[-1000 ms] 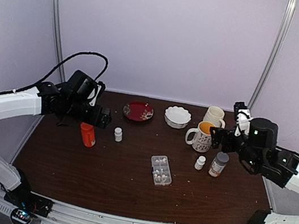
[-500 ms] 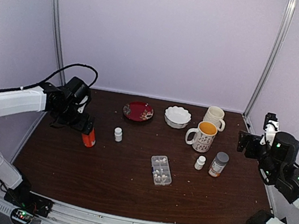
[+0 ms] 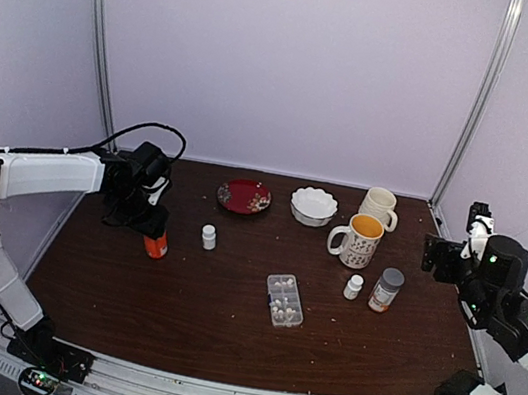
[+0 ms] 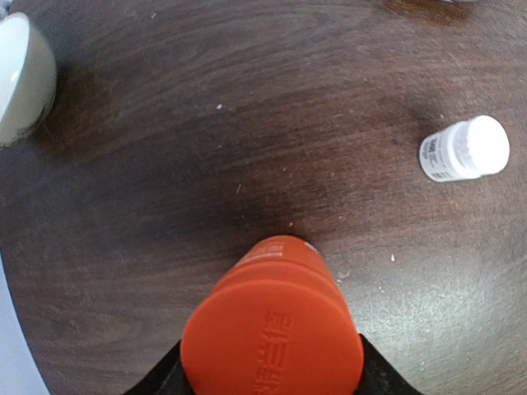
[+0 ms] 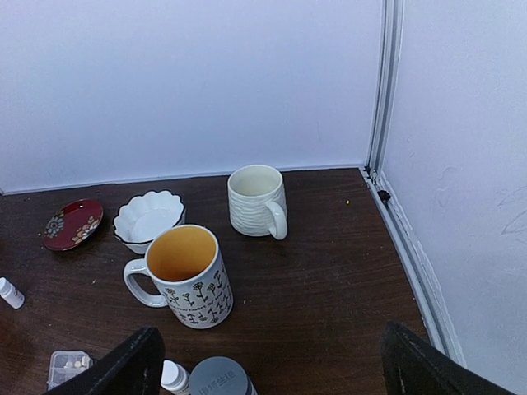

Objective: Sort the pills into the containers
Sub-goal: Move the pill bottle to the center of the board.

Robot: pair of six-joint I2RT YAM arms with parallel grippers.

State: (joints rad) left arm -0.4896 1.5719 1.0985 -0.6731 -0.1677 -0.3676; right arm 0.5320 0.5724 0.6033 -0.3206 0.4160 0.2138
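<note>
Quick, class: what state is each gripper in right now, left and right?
Left gripper: closed on the orange pill bottle.
Right gripper: open, holding nothing.

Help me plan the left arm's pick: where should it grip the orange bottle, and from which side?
Grip the orange bottle across its round body just under the cap, coming straight down from above. It stands upright, cap up, with bare table either side, so fingers can drop beside it. The left gripper straddles it that way now.
</note>
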